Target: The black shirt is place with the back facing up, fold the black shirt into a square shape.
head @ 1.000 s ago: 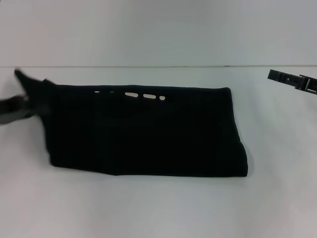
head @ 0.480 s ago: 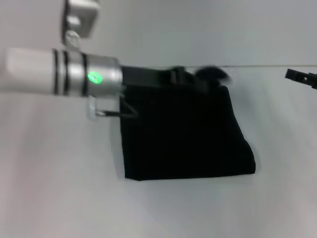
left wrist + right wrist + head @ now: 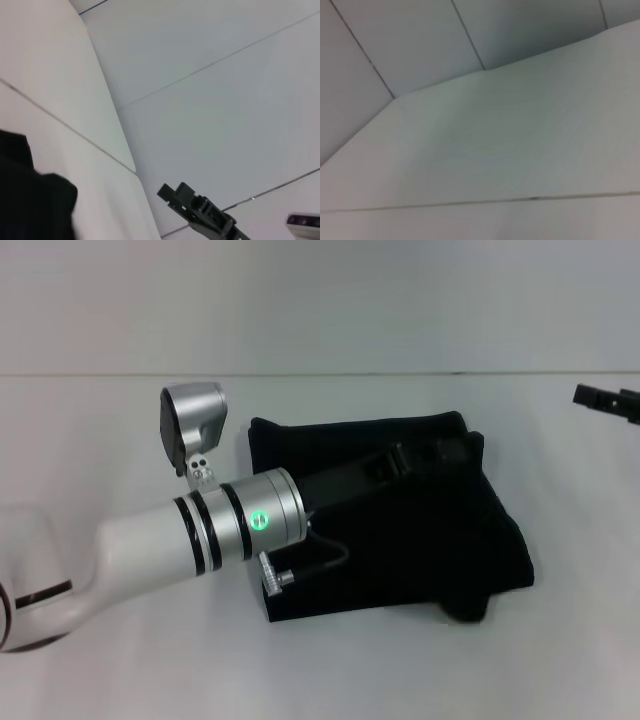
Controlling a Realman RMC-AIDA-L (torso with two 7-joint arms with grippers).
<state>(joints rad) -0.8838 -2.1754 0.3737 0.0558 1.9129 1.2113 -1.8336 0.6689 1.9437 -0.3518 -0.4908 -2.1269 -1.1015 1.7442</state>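
Observation:
The black shirt (image 3: 420, 540) lies on the white table (image 3: 110, 430) as a doubled-over, roughly square bundle with a lumpy near right corner. My left arm reaches in from the lower left, and its silver wrist (image 3: 262, 520) with a green light hovers over the shirt's left part. My left gripper (image 3: 445, 453) is well above the shirt's far right corner, black against black fabric. A dark piece of the shirt (image 3: 30, 205) also shows in the left wrist view. My right gripper (image 3: 605, 400) is parked at the far right edge, apart from the shirt.
A thin cable (image 3: 320, 562) loops off the left wrist above the fabric. The right gripper (image 3: 200, 212) appears farther off in the left wrist view. The right wrist view holds only white table (image 3: 495, 150) and wall panels.
The left arm has swung across from the left, carrying the shirt's left end over to the right, so the long strip is now about half as wide. The right gripper has shifted slightly to the right.

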